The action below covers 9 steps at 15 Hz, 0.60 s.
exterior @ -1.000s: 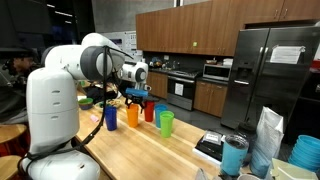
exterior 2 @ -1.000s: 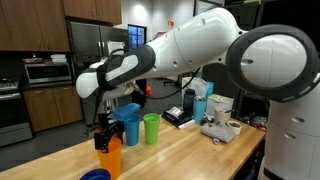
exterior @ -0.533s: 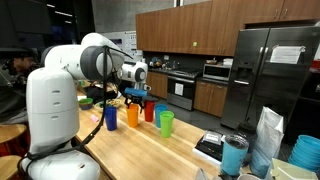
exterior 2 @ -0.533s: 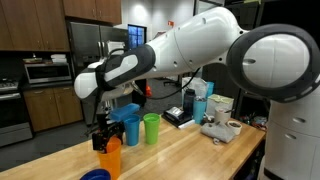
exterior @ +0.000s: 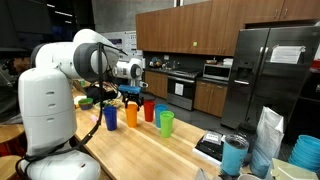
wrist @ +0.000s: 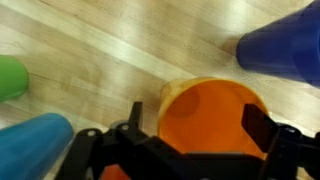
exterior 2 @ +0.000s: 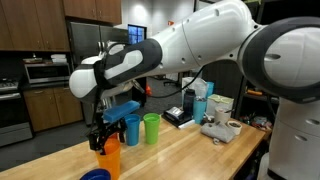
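- Four cups surround my gripper (wrist: 195, 122) in the wrist view. The orange cup (wrist: 212, 118) sits directly beneath it, between my spread fingers (wrist: 133, 125); whether they touch its rim I cannot tell. A dark blue cup (wrist: 285, 45) lies beyond one finger, and a light blue cup (wrist: 35, 148) and a green cup (wrist: 10, 77) lie beyond the other, all on the wooden counter (wrist: 100, 50).
- In an exterior view, my gripper (exterior: 131, 95) hangs just above the orange cup (exterior: 131, 114). The dark blue cup (exterior: 110, 117) is just beside it, a red cup (exterior: 150, 110) is on the opposite side, and the green cup (exterior: 166, 122) is past that.
- In an exterior view, my gripper (exterior 2: 103, 135) points down at the orange cup (exterior 2: 109, 158). The light blue cup (exterior 2: 130, 128) and green cup (exterior 2: 151, 128) stand near.
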Each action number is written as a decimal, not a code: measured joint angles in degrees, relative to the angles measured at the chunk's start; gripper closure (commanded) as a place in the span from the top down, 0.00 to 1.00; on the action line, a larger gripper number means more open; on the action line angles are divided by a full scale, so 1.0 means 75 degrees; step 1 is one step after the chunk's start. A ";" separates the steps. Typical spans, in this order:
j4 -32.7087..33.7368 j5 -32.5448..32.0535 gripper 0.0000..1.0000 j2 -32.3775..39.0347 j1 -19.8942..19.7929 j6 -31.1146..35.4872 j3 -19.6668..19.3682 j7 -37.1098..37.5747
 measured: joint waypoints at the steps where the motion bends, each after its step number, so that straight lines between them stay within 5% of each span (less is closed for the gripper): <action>1: -0.0021 -0.0006 1.00 -0.0024 0.0006 -0.0001 0.0002 0.0032; 9: -0.0060 0.0097 1.00 -0.0008 -0.0016 0.0075 -0.0017 0.0057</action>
